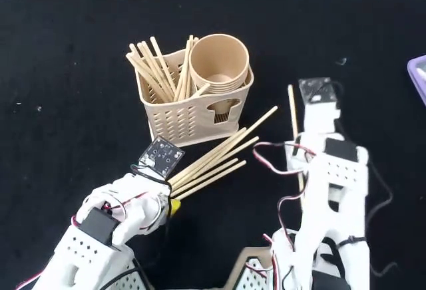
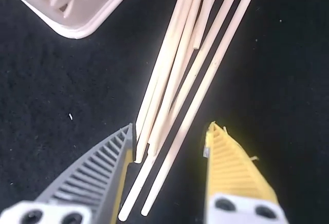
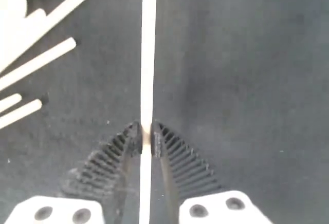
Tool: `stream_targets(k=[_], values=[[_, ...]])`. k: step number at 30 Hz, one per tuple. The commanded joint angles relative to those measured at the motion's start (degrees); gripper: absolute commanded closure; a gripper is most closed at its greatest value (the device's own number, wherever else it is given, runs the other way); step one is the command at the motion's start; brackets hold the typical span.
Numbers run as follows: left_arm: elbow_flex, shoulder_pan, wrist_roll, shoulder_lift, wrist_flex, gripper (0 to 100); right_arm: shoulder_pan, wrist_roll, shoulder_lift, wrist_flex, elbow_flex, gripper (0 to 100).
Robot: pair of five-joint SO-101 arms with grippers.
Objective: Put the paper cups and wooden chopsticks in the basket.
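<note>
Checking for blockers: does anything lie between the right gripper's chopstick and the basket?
Only the loose chopstick bundle on the table, lying between the single chopstick and the basket; lifted over, it likely clears.

The basket (image 1: pixel 193 114) stands mid-worktop with both compartments crowded: upright chopsticks (image 1: pixel 156 70) fill one and stacked paper cups (image 1: pixel 219 64) the other, leaving little room from above. Loose chopsticks (image 1: pixel 216 157) fan across the worktop (image 1: pixel 73 70) from the left hand (image 2: pixel 169 131), whose fingers stand apart on either side of them, and run close past the basket's front corner. The right hand (image 3: pixel 146 134), pinching a single chopstick (image 1: pixel 293 114), faces an open lane beside the basket. Wide room lies left of and behind the basket.
</note>
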Motion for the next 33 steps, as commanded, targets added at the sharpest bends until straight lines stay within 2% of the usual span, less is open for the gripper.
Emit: stream_targets(k=[1, 6, 8, 11, 17, 22, 26, 29, 33], values=[[-0.8, -0.7, 0.4, -0.6, -1.1, 78, 1.1, 0.1, -1.6, 3.4, -8.0, 98.8], [-1.1, -0.8, 0.4, -0.6, -1.1, 78, 0.5, -3.3, -11.0, 12.0, -16.6, 98.8], [-1.5, -3.0, 0.4, -0.6, -0.9, 78, 0.5, -3.6, -16.5, 14.9, -20.0, 98.8], [-2.4, -9.1, 0.4, -0.7, -0.5, 78, -1.5, -4.0, -23.4, 17.3, -23.4, 98.8], [-6.4, -24.0, 1.9, -0.7, -1.9, 78, -13.4, -9.2, -26.9, 17.1, -26.7, 98.8], [-5.0, -34.2, 9.2, -0.7, -7.6, 78, -22.9, -11.3, -26.9, 13.3, -30.5, 98.8], [-2.2, -37.9, 10.0, -0.7, -11.4, 78, -33.3, -11.3, -26.9, 9.8, -34.2, 98.8], [0.0, -39.4, 9.8, -0.7, -14.9, 78, -41.2, -11.4, -26.9, 3.3, -33.6, 98.8], [1.2, -41.0, 7.9, -0.7, -17.0, 78, -50.2, -17.6, -26.9, -10.5, -29.7, 98.8]])
